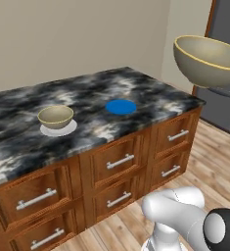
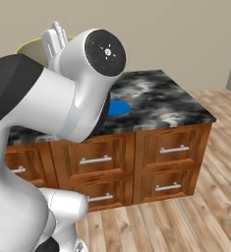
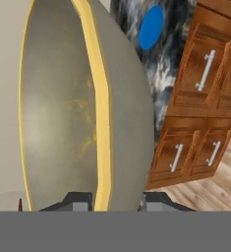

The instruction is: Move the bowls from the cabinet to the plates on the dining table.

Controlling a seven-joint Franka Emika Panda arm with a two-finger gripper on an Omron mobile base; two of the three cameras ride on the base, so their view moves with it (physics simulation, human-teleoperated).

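1 bowl (image 1: 56,116) sits on the pale plate (image 1: 58,128); the fingers (image 3: 87,199) grasp the other bowl (image 3: 77,106) by its rim.

The bowl (image 3: 82,108) clamped between the jaws blocks most of the space directly ahead of them. Past its outer wall, the blue plate (image 3: 151,27) lies bare on the tabletop (image 1: 150,88), open from above. Farther along, a second bowl (image 1: 55,116) occupies the white plate (image 1: 58,128). The surrounding tabletop is unobstructed.
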